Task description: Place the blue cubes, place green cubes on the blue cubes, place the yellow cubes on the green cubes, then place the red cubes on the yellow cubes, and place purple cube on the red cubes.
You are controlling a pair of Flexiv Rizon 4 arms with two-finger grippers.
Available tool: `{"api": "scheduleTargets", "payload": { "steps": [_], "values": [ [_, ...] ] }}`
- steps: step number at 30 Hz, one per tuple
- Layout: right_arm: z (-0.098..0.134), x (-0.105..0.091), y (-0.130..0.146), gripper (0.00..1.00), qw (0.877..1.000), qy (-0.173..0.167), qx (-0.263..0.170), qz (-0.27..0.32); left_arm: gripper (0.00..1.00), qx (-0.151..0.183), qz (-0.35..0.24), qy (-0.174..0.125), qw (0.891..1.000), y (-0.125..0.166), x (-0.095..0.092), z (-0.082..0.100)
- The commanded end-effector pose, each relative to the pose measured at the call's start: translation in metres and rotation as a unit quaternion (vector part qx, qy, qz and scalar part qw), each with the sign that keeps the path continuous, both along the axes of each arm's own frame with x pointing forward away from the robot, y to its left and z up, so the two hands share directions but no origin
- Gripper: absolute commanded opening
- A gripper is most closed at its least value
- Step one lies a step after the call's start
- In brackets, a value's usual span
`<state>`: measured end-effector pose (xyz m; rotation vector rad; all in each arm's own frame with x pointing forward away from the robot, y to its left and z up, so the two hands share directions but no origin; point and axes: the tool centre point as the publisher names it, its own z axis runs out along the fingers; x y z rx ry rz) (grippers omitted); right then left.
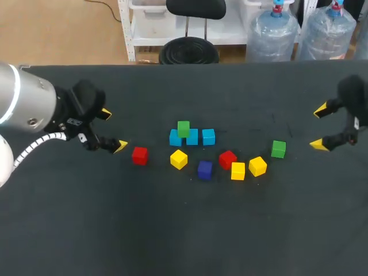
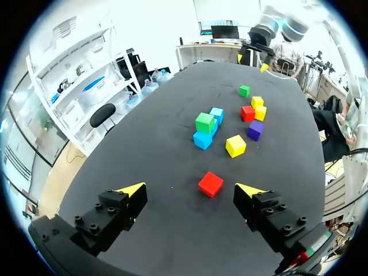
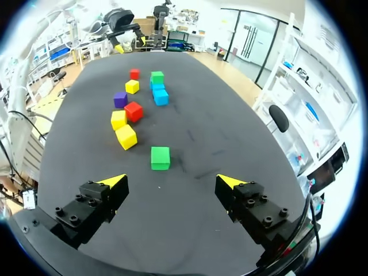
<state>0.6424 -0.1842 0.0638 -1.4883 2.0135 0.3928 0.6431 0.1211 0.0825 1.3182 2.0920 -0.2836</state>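
Observation:
Three blue cubes (image 1: 192,137) sit in a row at the table's middle, and a green cube (image 1: 183,128) rests on top of them. In front lie a red cube (image 1: 140,155), a yellow cube (image 1: 179,158), the purple cube (image 1: 204,169), a second red cube (image 1: 227,158) and two yellow cubes (image 1: 237,171) (image 1: 257,166). Another green cube (image 1: 279,149) lies to the right. My left gripper (image 1: 113,130) is open just left of the red cube (image 2: 211,184), which lies ahead of its fingertips. My right gripper (image 1: 318,127) is open, and the lone green cube (image 3: 160,157) lies ahead of it.
The black table (image 1: 184,230) has bare room in front of the cubes and behind them. In the left wrist view, my right arm (image 2: 270,29) shows at the table's far end, beyond the cubes.

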Motion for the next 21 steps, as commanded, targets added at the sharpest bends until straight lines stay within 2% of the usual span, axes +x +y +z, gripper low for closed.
{"api": "scheduleTargets", "payload": {
  "steps": [1,10,21],
  "values": [
    [-0.001,-0.010,0.007,1.00,0.999,-0.020,-0.013,-0.021,1.00,-0.001,0.000,-0.001,1.000,0.001,0.000,0.000],
    [-0.022,-0.007,0.018,1.00,0.999,0.027,-0.016,-0.008,1.00,-0.001,0.000,-0.001,1.000,0.001,0.000,0.000],
    [-0.038,0.002,0.034,1.00,0.999,0.038,-0.019,-0.001,1.00,-0.001,0.000,-0.001,1.000,0.001,0.000,0.000]
  ]
}}
